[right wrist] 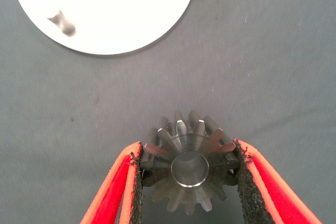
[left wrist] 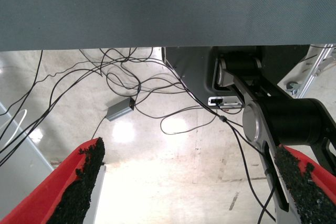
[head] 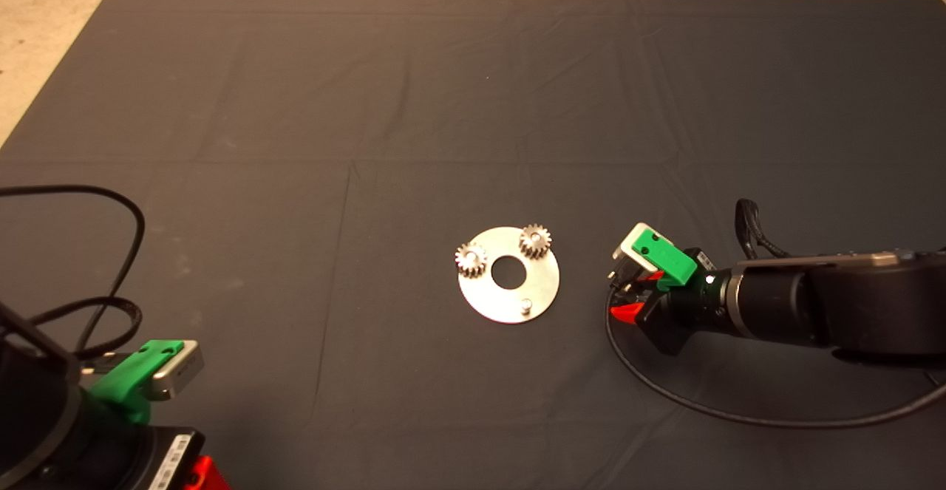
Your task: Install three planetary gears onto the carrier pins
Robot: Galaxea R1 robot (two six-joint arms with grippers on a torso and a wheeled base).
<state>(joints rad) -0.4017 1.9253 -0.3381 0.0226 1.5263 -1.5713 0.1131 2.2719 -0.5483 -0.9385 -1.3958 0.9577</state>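
A shiny round disc lies mid-mat with three carrier pins. Two planetary gears sit on the far pins, one on the left and one on the right. The near pin is bare. My right gripper is just to the right of the disc, low over the mat. In the right wrist view it is shut on the third gear, with the disc and bare pin ahead. My left gripper is parked at the lower left, open.
The dark mat covers the table. A black cable loops on the mat under the right arm. More cables lie by the left arm. The left wrist view shows the floor with cables.
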